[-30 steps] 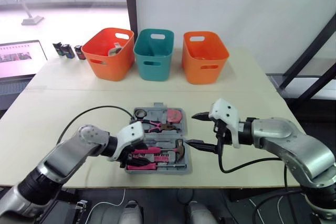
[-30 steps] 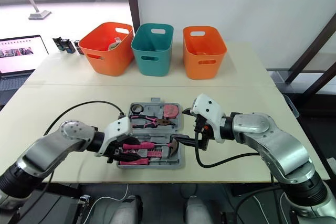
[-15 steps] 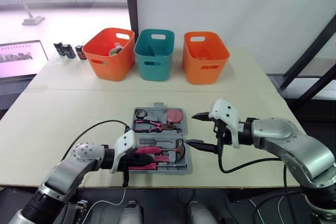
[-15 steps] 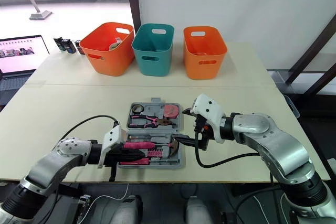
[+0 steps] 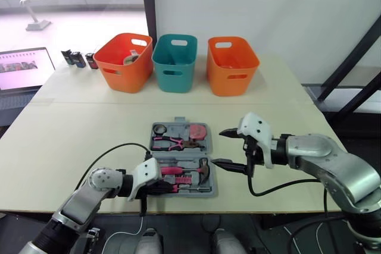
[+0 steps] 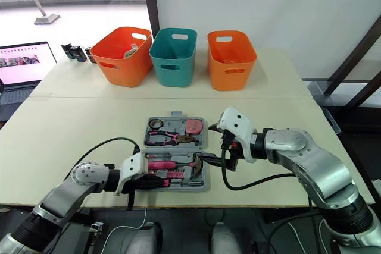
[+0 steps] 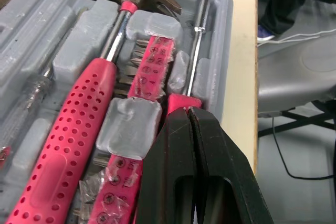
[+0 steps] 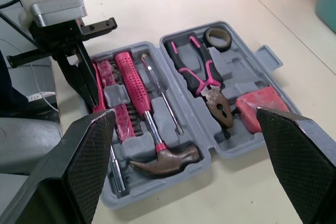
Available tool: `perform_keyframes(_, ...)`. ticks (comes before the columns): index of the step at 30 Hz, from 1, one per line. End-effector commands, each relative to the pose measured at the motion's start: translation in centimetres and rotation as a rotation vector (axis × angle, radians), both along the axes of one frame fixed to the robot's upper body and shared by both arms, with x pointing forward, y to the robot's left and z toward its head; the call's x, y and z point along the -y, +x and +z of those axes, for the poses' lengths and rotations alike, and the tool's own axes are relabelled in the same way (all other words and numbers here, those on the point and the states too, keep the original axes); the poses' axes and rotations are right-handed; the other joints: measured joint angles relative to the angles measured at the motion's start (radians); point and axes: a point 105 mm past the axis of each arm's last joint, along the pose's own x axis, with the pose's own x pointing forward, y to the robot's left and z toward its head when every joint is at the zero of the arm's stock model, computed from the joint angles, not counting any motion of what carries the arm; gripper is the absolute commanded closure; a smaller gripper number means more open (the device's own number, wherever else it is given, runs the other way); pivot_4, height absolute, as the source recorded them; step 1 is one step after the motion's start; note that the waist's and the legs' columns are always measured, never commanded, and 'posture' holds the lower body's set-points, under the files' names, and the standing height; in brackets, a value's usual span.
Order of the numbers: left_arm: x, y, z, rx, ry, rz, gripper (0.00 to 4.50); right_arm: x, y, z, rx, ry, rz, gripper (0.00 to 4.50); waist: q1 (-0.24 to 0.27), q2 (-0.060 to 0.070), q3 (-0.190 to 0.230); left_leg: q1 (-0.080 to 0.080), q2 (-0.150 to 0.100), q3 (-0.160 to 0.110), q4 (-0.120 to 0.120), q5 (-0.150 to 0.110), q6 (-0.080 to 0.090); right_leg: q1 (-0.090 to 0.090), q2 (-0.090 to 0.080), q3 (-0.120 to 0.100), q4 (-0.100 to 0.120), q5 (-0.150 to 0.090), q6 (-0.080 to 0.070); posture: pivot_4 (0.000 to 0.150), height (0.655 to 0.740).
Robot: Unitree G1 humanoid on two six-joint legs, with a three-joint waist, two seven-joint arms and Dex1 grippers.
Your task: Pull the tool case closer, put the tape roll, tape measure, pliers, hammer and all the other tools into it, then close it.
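near the front edge of the tabletop [image 5: 71, 129] the tool case [image 5: 178, 129] lies open, its fold line running left to right. the right gripper [image 5: 217, 146] is spread wide just beside the case's right side, nearer the far half, which i think must flip shut. the left gripper [image 7: 188, 113] is pinched closed, its tip touching the thin driver [image 7: 197, 40] beside the hammer [image 8: 137, 85]

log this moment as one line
left gripper: shut, tips on pink-handled driver | right gripper: open, at case's right edge | tool case: open, tools inside
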Motion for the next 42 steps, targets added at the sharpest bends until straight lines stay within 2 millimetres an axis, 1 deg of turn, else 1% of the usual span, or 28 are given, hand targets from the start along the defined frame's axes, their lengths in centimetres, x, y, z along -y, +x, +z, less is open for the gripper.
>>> perform_keyframes(1, -0.7, -0.5, -0.8, -0.063, 0.023, 0.016, 4.43, 0.0, -0.1, 0.8, 0.035, 0.002, 0.004, 0.0, -0.001, 0.0, 0.0, 0.0, 0.0, 0.0, 0.0, 0.0, 0.0, 0.0, 0.0, 0.0, 0.0, 0.0, 0.0, 0.15, 0.74)
perform_keyframes(5, -0.7, -0.1, 2.4, -0.036, -0.069, 0.005, 4.43, 0.3, 0.2, 0.5, 0.025, 0.004, -0.017, 0.0, -0.001, 0.0, 0.0, 0.0, 0.0, 0.0, 0.0, 0.0, 0.0, 0.0, 0.0, 0.0, 0.0, 0.0, 0.0, 0.15, 0.74)
perform_keyframes(8, -1.4, 0.3, 5.4, -0.03, -0.16, 0.015, 4.43, 0.8, 0.8, -0.6, -0.004, -0.018, -0.054, 0.0, -0.001, -0.001, 0.001, -0.001, 0.0, 0.0, 0.0, 0.0, 0.0, -0.001, 0.0, 0.0, 0.0, 0.0, 0.0, 0.15, 0.74)
perform_keyframes(10, -2.7, 0.8, 7.2, -0.034, -0.202, 0.053, 4.5, 1.3, 1.3, -2.1, -0.043, -0.049, -0.087, 0.55, 0.0, -0.001, 0.001, -0.001, 0.0, 0.0, 0.0, 0.0, 0.0, -0.001, 0.0, 0.0, 0.0, 0.0, 0.0, 0.15, 0.74)
perform_keyframes(12, -4.0, 1.5, 8.0, -0.039, -0.219, 0.106, 4.5, 1.8, 1.8, -3.4, -0.07, -0.093, -0.11, 1.3, 0.0, -0.001, 0.001, -0.001, 0.0, 0.0, 0.0, 0.0, 0.0, -0.001, 0.0, 0.0, 0.0, 0.0, 0.0, 0.15, 0.74)
perform_keyframes(13, -5.1, 2.4, 8.2, -0.026, -0.223, 0.162, 4.5, 2.1, 2.5, -4.2, -0.078, -0.123, -0.137, 1.74, -0.001, 0.0, 0.001, -0.001, 0.0, 0.0, 0.0, 0.0, 0.0, -0.001, 0.0, 0.0, 0.0, 0.0, 0.0, 0.15, 0.74)
perform_keyframes(14, -6.1, 3.2, 8.1, -0.016, -0.22, 0.212, 4.5, 2.4, 3.2, -4.8, -0.077, -0.156, -0.165, 2.32, -0.001, 0.0, 0.001, -0.001, 0.0, 0.0, 0.0, 0.0, 0.0, -0.001, 0.0, 0.0, 0.0, 0.0, 0.0, 0.15, 0.74)
perform_keyframes(15, -7.0, 3.8, 7.9, -0.014, -0.214, 0.252, 4.5, 2.6, 3.9, -5.4, -0.077, -0.185, -0.192, 2.71, -0.003, 0.0, 0.001, -0.001, 0.0, 0.0, 0.0, 0.0, 0.0, -0.001, 0.0, 0.0, 0.0, 0.0, 0.0, 0.15, 0.74)
perform_keyframes(18, -9.1, 5.6, 6.3, 0.011, -0.151, 0.357, 4.5, 2.6, 5.5, -6.3, -0.082, -0.215, -0.223, 4.23, -0.008, 0.0, 0.001, -0.001, 0.0, 0.0, 0.0, 0.0, 0.0, -0.002, 0.0, 0.0, 0.0, 0.0, -0.001, 0.15, 0.74)
perform_keyframes(19, -9.7, 6.4, 5.5, 0.026, -0.118, 0.393, 4.5, 2.4, 6.1, -6.8, -0.083, -0.234, -0.225, 4.49, -0.008, 0.0, 0.001, -0.001, 0.0, 0.0, -0.001, 0.0, 0.0, -0.002, 0.0, 0.0, 0.0, 0.0, -0.001, 0.15, 0.74)
perform_keyframes(22, -10.7, 7.8, 3.5, 0.051, -0.019, 0.455, 4.5, 1.9, 7.2, -8.1, -0.083, -0.305, -0.21, 4.49, -0.004, 0.0, 0.001, -0.001, 0.0, 0.0, -0.001, 0.0, 0.0, -0.003, 0.001, 0.0, 0.001, 0.001, 0.0, 0.15, 0.74)
perform_keyframes(24, -10.7, 8.4, 2.2, 0.052, 0.033, 0.469, 4.5, 1.6, 7.6, -9.0, -0.089, -0.347, -0.186, 4.49, -0.001, 0.0, 0.001, -0.002, 0.0, 0.0, -0.001, 0.0, 0.0, -0.003, 0.001, 0.0, 0.0, 0.001, 0.0, 0.15, 0.74)
perform_keyframes(26, -10.4, 8.6, 1.3, 0.054, 0.056, 0.466, 4.5, 1.0, 7.7, -9.6, -0.094, -0.367, -0.157, 4.49, 0.004, 0.0, 0.001, -0.002, 0.0, 0.0, -0.001, 0.0, 0.0, -0.002, 0.001, 0.0, 0.0, 0.0, 0.001, 0.15, 0.74)
perform_keyframes(29, -9.3, 9.2, 0.7, 0.063, 0.054, 0.448, 4.5, 0.1, 8.1, -10.2, -0.095, -0.378, -0.14, 4.49, 0.006, 0.0, 0.001, -0.002, 0.0, 0.0, -0.002, 0.0, 0.0, -0.003, 0.001, -0.001, 0.001, 0.002, 0.004, 0.15, 0.74)
perform_keyframes(33, -6.5, 9.6, -0.6, 0.076, 0.075, 0.374, 4.5, -1.7, 8.2, -10.8, -0.099, -0.386, -0.092, 4.49, 0.006, 0.001, 0.001, 0.0, 0.0, 0.0, -0.001, 0.001, -0.002, -0.001, 0.001, -0.001, 0.002, 0.002, 0.004, 0.15, 0.74)
perform_keyframes(37, -3.9, 9.2, -0.7, 0.086, 0.07, 0.279, 4.5, -3.0, 8.1, -10.8, -0.102, -0.377, -0.059, 4.49, 0.004, 0.001, 0.0, 0.0, 0.0, 0.0, -0.001, 0.001, -0.002, 0.0, 0.001, -0.001, 0.002, 0.002, 0.004, 0.15, 0.74)
perform_keyframes(39, -3.2, 8.7, -1.2, 0.079, 0.082, 0.249, 4.5, -3.5, 7.9, -10.8, -0.099, -0.383, -0.035, 4.49, 0.003, 0.001, 0.0, 0.0, 0.0, -0.001, -0.001, 0.001, -0.002, 0.0, 0.001, -0.001, 0.002, 0.002, 0.004, 0.15, 0.74)
perform_keyframes(42, -3.2, 8.1, -1.7, 0.072, 0.085, 0.244, 4.5, -4.2, 7.3, -10.7, -0.105, -0.376, -0.003, 4.49, 0.003, 0.001, 0.0, 0.001, 0.0, -0.001, -0.001, 0.001, -0.002, 0.001, 0.001, -0.001, 0.002, 0.002, 0.005, 0.15, 0.74)
